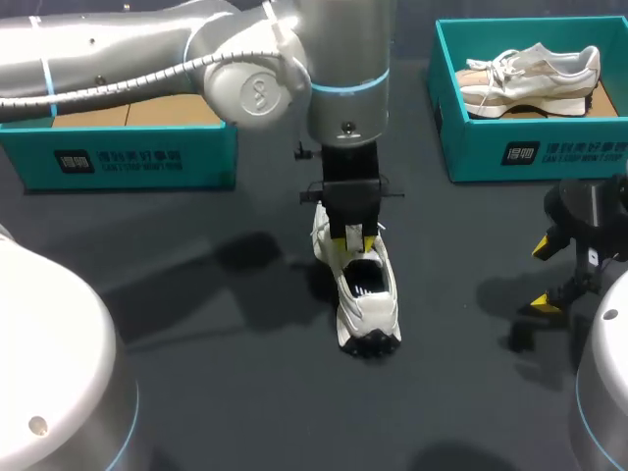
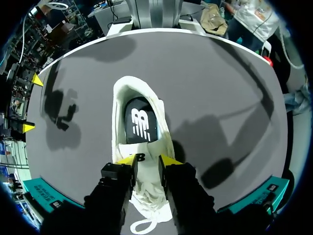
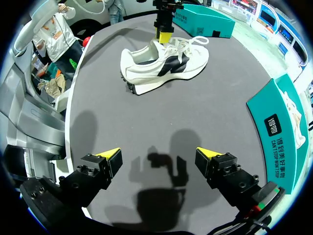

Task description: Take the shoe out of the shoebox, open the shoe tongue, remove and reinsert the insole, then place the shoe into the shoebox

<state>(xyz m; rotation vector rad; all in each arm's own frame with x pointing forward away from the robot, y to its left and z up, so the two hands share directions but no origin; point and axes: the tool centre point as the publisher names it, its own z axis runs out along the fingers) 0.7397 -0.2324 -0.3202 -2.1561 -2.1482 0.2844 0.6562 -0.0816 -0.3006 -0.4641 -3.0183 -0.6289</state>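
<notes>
A white shoe (image 1: 365, 294) lies upright in the middle of the dark table, heel toward me. Its black insole (image 2: 141, 125) shows inside the opening. My left gripper (image 1: 355, 235) comes straight down over the laces, and its yellow tips sit on either side of the shoe tongue (image 2: 146, 157), which fills the gap between them. In the right wrist view the shoe (image 3: 164, 66) lies ahead with the left gripper (image 3: 164, 34) on it. My right gripper (image 3: 159, 156) hangs open over bare table at the right, well apart from the shoe.
A teal shoebox (image 1: 530, 147) at the back right holds a second white shoe (image 1: 530, 78). Another teal shoebox (image 1: 128, 157) stands at the back left, partly behind my left arm. The right box's wall (image 3: 281, 132) runs close beside my right gripper.
</notes>
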